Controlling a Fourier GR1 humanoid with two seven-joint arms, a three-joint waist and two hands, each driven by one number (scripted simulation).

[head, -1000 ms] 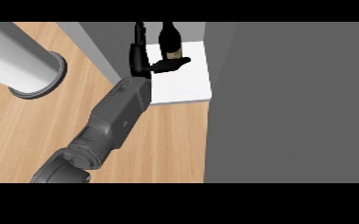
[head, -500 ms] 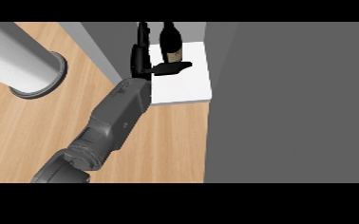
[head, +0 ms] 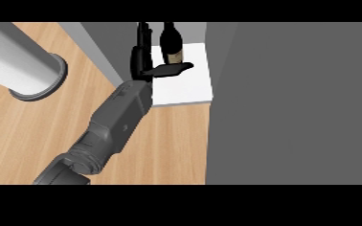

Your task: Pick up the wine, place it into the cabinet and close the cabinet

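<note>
Left hand (head: 143, 57) released, fingers straight, I am hovering just beside the wine (head: 172, 45), which is standing upright on the white cabinet shelf (head: 191, 88); my thumb is sticking out across its lower part.

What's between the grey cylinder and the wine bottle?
Head view: wooden counter, the cabinet's grey wall, then the left hand beside the wine bottle.

Grey forearm (head: 118, 117): chunky, segmented, rounded cuff nr elbow. Black left hand (head: 140, 63) w/ thin fingers (head: 143, 36), flat thumb (head: 171, 69).
</note>
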